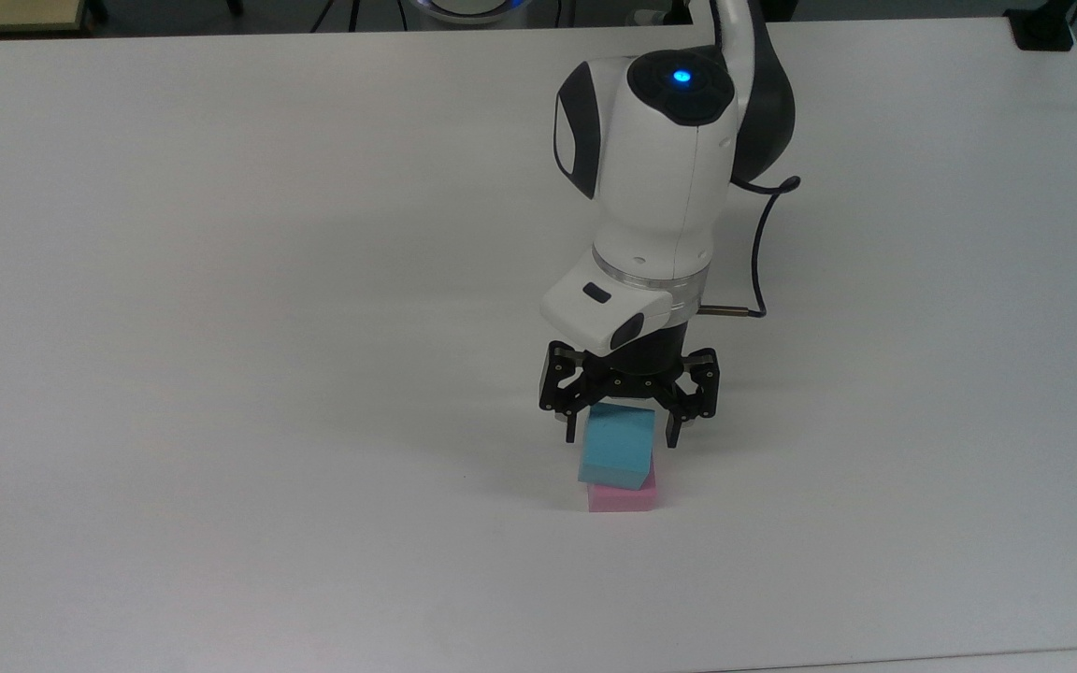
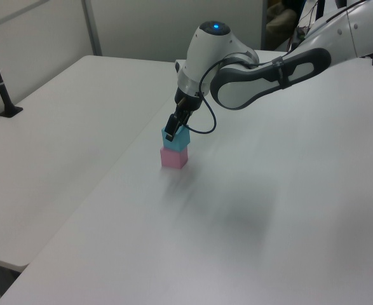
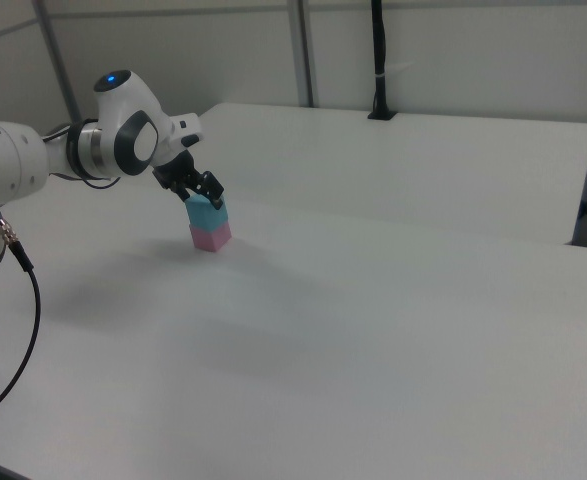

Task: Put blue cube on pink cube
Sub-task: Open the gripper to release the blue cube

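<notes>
Blue cube (image 1: pixel 617 451) sits on your pink cube (image 1: pixel 624 495), skewed toward the top view's left, between the gripper's (image 1: pixel 624 432) spread fingers on the white table (image 1: pixel 221 327).

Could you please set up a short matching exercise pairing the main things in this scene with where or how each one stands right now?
Column one:
1. blue cube
2. pink cube
3. tool
4. table

Column two:
A. bare white surface under everything
B. open, fingers spread to either side of the upper block
C. bottom of the stack, resting on the white surface
D. sitting on top of the other block

Pairs: 1-D, 2-C, 3-B, 4-A
</notes>
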Available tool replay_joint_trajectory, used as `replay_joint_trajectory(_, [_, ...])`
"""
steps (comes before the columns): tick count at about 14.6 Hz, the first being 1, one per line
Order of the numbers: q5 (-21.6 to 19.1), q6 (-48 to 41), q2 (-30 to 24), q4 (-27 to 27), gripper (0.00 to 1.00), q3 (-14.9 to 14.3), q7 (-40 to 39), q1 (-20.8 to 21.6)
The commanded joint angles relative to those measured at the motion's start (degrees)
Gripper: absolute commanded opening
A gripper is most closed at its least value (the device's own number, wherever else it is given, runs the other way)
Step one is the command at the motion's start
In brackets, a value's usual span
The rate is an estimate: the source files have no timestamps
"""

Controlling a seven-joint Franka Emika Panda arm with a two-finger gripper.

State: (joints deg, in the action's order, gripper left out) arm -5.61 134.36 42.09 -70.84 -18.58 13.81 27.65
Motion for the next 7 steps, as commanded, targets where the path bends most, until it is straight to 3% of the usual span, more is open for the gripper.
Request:
replay_joint_trajectory(1, [-1.5, -0.9, -1.2, -1.7, 1.0, -1.5, -1.0, 1.9])
replay_joint_trajectory(7, [-1.1, -4.8, -4.8, -1.6, 1.0, -2.3, -1.1, 1.6])
